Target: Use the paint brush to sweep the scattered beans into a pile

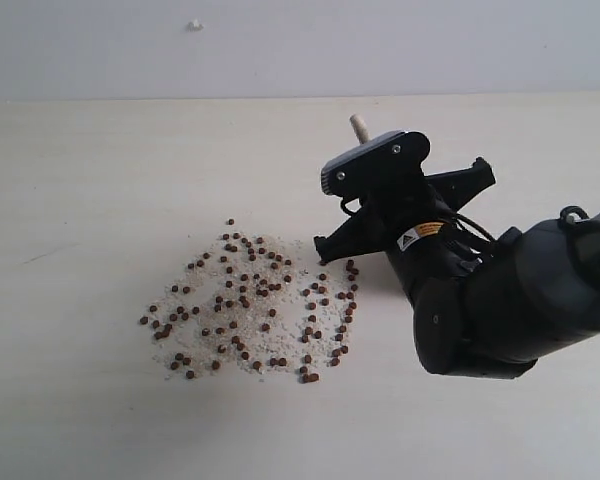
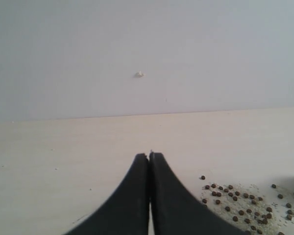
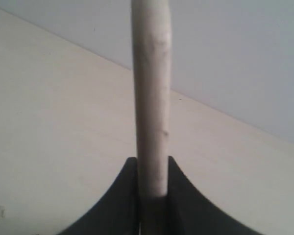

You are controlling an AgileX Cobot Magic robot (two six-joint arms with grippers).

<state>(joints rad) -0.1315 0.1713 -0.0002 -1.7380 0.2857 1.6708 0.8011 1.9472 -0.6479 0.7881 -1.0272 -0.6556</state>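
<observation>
Dark reddish-brown beans (image 1: 250, 300), mixed with whitish grains, lie spread in a loose patch on the pale table; part of the patch shows as beans (image 2: 245, 205) in the left wrist view. My right gripper (image 3: 152, 159) is shut on the paint brush's pale wooden handle (image 3: 151, 88). The handle end (image 1: 360, 127) pokes up above the gripper at the patch's right edge. Ferrule and bristles are hidden behind the gripper. My left gripper (image 2: 149, 155) is shut on nothing, high over the table beside the beans, and it is out of the exterior view.
The bulky right arm (image 1: 510, 300) fills the table's right side. A grey wall (image 1: 300, 45) with a small white speck (image 1: 195, 24) stands behind the table's far edge. Bare tabletop (image 1: 90, 180) lies to the left of the beans.
</observation>
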